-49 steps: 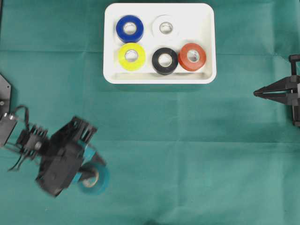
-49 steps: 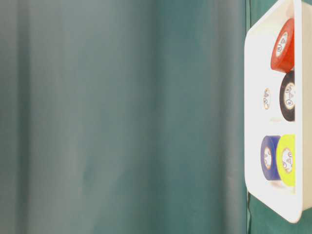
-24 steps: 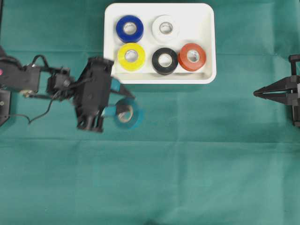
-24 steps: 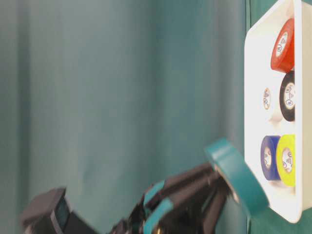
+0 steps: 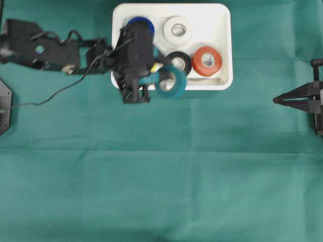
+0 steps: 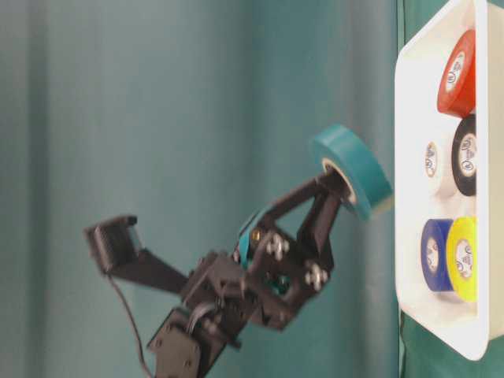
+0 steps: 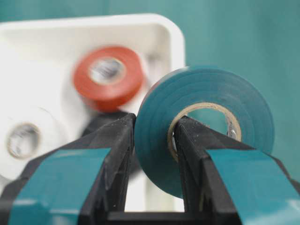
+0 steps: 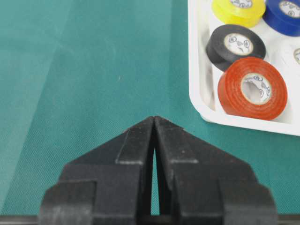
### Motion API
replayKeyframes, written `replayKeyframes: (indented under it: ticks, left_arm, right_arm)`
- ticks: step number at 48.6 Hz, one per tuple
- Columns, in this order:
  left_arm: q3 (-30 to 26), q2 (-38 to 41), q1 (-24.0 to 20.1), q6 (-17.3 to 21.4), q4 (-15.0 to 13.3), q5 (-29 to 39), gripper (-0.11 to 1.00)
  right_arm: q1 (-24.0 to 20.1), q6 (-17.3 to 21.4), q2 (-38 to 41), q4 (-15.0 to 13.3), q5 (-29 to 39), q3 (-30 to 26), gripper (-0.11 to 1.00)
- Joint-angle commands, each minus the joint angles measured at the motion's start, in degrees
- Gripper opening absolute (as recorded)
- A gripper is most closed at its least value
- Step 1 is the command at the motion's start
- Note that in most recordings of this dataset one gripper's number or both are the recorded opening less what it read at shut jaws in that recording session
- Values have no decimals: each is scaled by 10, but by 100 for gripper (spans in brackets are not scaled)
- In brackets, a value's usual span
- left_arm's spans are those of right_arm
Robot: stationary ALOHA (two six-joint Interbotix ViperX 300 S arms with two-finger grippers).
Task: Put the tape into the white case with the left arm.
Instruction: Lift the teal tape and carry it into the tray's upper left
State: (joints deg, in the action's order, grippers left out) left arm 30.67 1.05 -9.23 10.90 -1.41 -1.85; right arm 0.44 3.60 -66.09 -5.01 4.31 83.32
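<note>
The left arm (image 5: 50, 50) reaches in from the left edge of the overhead view, over the green cloth-covered surface (image 5: 161, 176). A thin black cable (image 5: 55, 93) trails from it. The left end effector (image 5: 160, 80) is closed on the teal tape roll (image 5: 170, 83): in the left wrist view one finger (image 7: 115, 154) presses the outside of the roll (image 7: 206, 126) and the other (image 7: 197, 154) sits inside its cardboard core. The roll is held clear of the surface, on edge, as the table-level view (image 6: 350, 169) shows. From overhead it overlaps the near rim of the white case (image 5: 222, 20), at the case's lower middle.

Inside the case, left to right: a blue roll (image 5: 141, 21), partly hidden by the arm; a yellow roll, all but hidden overhead but visible in the table-level view (image 6: 463, 258); a white roll (image 5: 177, 29); a black roll (image 5: 180, 59), just beside the teal roll; a red roll (image 5: 206, 60).

At the right edge, well apart from the case, the right end effector (image 5: 276, 100) is shut and holds nothing; the right wrist view shows its fingertips (image 8: 154, 123) touching.
</note>
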Motion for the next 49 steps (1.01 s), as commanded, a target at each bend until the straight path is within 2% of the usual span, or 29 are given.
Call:
replayKeyframes:
  ticks: [1, 17, 31, 49]
  left_arm:
    - [-36, 10, -13, 0, 0, -8, 24]
    - [-108, 82, -55, -2, 1, -9, 24]
    - [-158, 115, -67, -3, 0, -16, 24]
    - [-178, 138, -76, -9, 0, -14, 24]
  right_arm:
    - [0, 1, 4, -1, -5, -6, -9]
    - [0, 1, 5, -1, -4, -6, -9]
    - [0, 1, 5, -1, -5, -5, -9]
    - [0, 1, 5, -1, -5, -5, -9]
